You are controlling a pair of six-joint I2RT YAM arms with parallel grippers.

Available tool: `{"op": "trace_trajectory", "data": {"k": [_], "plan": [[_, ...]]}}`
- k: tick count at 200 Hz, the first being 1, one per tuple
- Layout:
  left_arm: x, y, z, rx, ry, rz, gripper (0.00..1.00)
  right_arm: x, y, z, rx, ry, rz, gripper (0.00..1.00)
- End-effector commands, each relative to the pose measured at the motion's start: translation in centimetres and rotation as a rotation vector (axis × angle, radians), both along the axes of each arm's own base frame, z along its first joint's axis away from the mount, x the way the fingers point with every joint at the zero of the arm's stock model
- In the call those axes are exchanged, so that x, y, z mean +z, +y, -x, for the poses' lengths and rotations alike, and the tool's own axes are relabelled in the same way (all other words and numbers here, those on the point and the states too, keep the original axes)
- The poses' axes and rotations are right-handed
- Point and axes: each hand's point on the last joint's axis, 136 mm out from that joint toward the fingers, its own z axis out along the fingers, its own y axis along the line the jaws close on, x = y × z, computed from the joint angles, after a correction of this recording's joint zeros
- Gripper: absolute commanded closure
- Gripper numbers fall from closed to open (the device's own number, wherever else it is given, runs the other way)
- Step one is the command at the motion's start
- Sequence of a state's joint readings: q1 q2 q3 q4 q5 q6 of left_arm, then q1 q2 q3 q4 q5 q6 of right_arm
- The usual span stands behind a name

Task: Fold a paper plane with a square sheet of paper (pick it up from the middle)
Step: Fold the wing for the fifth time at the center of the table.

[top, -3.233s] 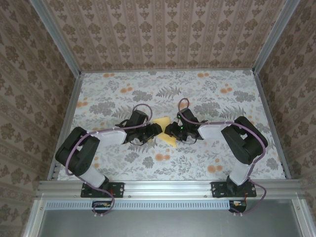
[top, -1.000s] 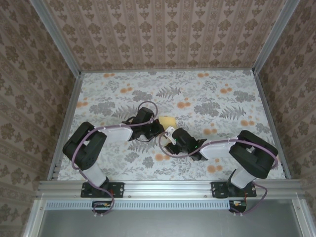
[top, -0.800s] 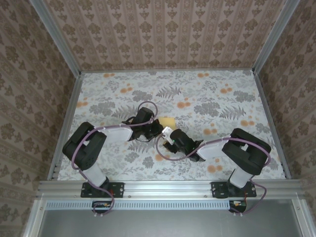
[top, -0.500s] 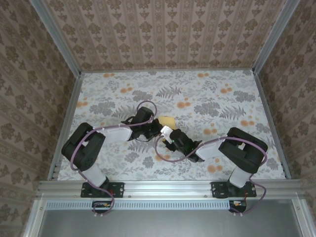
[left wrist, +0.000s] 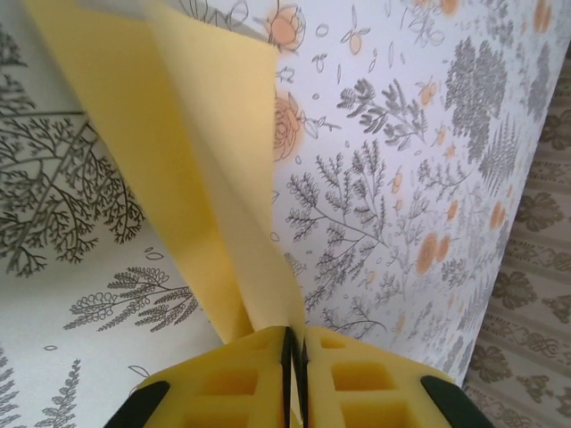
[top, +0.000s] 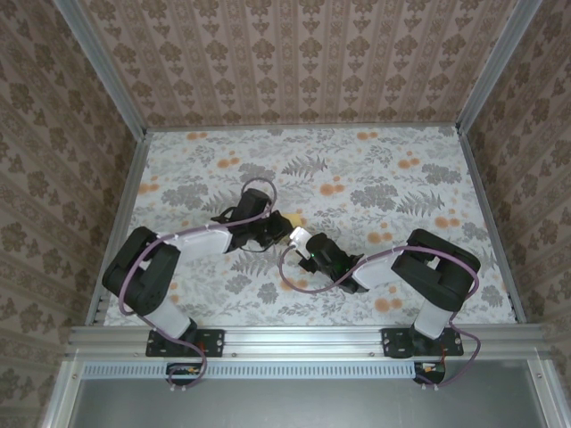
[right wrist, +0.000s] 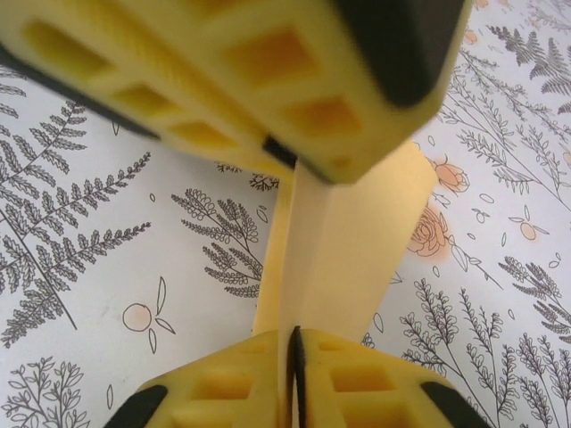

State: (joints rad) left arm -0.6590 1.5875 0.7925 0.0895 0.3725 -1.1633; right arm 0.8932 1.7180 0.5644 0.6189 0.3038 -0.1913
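Both the left hand point(left wrist: 293, 346) and right hand point(right wrist: 293, 346) pinch the thin, creased, pale yellow sheet of paper point(left wrist: 201, 169).

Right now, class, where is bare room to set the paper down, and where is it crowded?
Free: the far strip of table below the back wall, corner to corner. Crowded: the centre, where left gripper and right gripper pinch the sheet of paper.

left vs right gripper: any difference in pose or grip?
Left gripper comes in from the left, right gripper from the right. In the top view the right gripper sits nearer the front edge than the left gripper. Both are shut on the folded paper, facing each other.
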Motion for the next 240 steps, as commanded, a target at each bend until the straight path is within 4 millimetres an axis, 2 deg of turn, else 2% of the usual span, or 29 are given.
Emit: {"op": "trace_trajectory", "data": {"k": [1, 65, 113, 154, 196, 240], "plan": [[1.1, 1.3, 0.0, -0.005, -0.011, 0.005, 0.81, 0.0, 0.3, 0.2, 0.014, 0.0, -0.003, 0.91], [2.6, 5.6, -0.6, 0.05, -0.073, -0.056, 0.55, 0.0, 1.2, 0.8, 0.042, 0.096, -0.074, 0.94], [2.9, 7.4, 0.0, 0.072, -0.17, -0.071, 0.49, -0.2, 2.3, 1.4, 0.023, 0.277, -0.203, 0.99], [2.8, 6.7, 1.2, 0.012, -0.23, -0.042, 0.5, -0.4, 3.1, 1.4, 0.002, 0.411, -0.289, 1.0], [1.6, 5.0, 2.0, -0.046, -0.232, -0.013, 0.63, -0.6, 3.5, 1.4, -0.019, 0.538, -0.384, 1.0], [0.5, 3.8, 1.9, -0.074, -0.212, 0.011, 0.7, -1.4, 3.8, 1.8, -0.022, 0.619, -0.423, 0.98]]}}
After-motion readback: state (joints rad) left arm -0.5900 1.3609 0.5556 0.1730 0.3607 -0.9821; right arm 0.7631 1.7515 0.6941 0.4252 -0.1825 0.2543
